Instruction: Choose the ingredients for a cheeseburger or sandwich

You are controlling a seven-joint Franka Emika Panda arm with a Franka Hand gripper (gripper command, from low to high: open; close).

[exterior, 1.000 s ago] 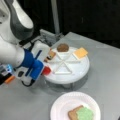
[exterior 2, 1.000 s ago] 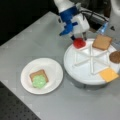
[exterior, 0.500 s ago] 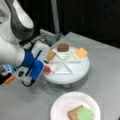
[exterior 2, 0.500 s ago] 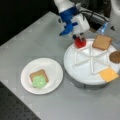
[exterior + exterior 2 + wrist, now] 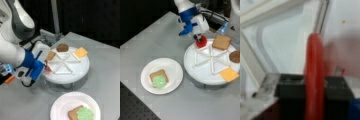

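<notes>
1. The flat red tomato disc (image 5: 201, 42) stands on edge, pinched between the fingers of the blue-and-white gripper (image 5: 199, 40) above the rim of the white round divided tray (image 5: 205, 72).
2. In the tray lie a brown toast square (image 5: 221, 42), a dark brown round patty (image 5: 235, 56) and a yellow cheese square (image 5: 229, 74).
3. On the white paper plate (image 5: 172, 72) on the grey desk (image 5: 150, 40), a green lettuce blob (image 5: 159, 81) sits on another brown toast slice (image 5: 157, 74).
</notes>
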